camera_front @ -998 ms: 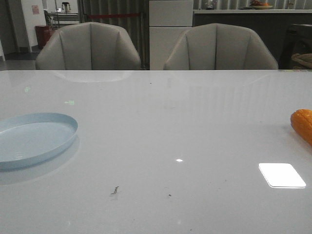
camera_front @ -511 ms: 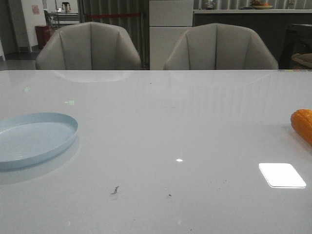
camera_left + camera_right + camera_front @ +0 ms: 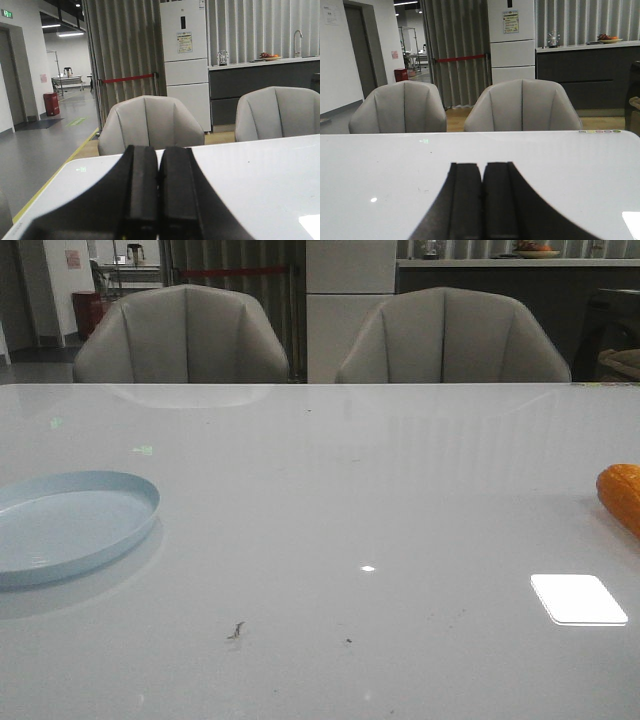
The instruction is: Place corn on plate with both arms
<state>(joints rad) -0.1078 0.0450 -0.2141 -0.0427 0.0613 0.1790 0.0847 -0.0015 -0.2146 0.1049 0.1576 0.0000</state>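
The orange corn [image 3: 621, 497] lies on the white table at the right edge of the front view, partly cut off. The pale blue plate [image 3: 70, 525] sits at the left edge, nothing on it. Neither arm shows in the front view. My left gripper [image 3: 158, 152] is shut and holds nothing, its black fingers pressed together above the table. My right gripper [image 3: 482, 167] is also shut and holds nothing, high over the table. Neither wrist view shows the corn or the plate.
Two grey chairs [image 3: 182, 335] [image 3: 452, 337] stand behind the table's far edge. A bright window reflection [image 3: 578, 598] lies on the table near the front right. Small dark specks [image 3: 236, 630] mark the front middle.
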